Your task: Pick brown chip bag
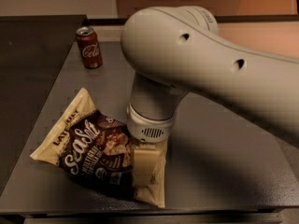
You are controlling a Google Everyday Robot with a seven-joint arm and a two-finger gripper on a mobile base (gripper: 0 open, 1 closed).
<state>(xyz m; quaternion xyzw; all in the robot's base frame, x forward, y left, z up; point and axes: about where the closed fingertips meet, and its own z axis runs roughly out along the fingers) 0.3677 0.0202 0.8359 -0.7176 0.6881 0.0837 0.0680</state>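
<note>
The brown chip bag [91,146] lies flat on the dark table [224,171], near the front left. It has a dark brown centre with white "Sea Salt" script and cream-tan edges. My gripper [145,169] hangs from the large white arm [196,64] and points straight down onto the bag's right end. The gripper's cream-coloured tip covers the right part of the bag, and the wrist [148,125] hides the bag's upper right corner.
A red cola can [89,47] stands upright at the table's back left, well away from the bag. The table's front edge runs just below the bag. A darker surface [28,69] lies to the left.
</note>
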